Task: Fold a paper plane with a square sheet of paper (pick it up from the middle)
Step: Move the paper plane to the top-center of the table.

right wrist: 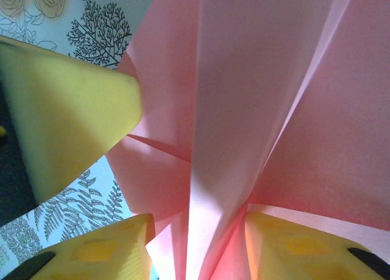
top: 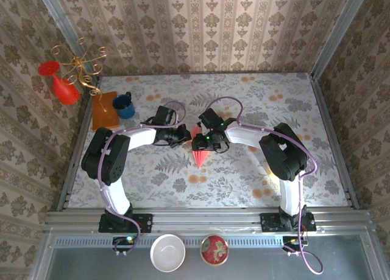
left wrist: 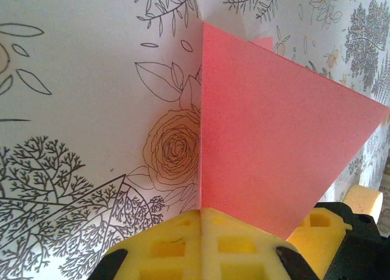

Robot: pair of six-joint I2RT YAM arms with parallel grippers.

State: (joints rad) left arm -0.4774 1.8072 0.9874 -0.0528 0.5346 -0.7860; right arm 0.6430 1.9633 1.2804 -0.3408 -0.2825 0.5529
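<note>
paper plane (top: 200, 155) mid-table, held between both arms | left gripper (left wrist: 201, 222) clamped on its fold | right gripper (right wrist: 198, 246) astride the ridge, can't tell if it pinches | risk: opposed pulls tear or skew the crease | room: table (top: 262, 170) bare nearby, mug (top: 125, 106) well apart

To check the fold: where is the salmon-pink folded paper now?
Top view: the salmon-pink folded paper is at the centre of the floral table, where the left gripper and right gripper meet, tip toward the near edge.

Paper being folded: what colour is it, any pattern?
Plain salmon pink, no pattern; the paper shows best in the left wrist view.
</note>
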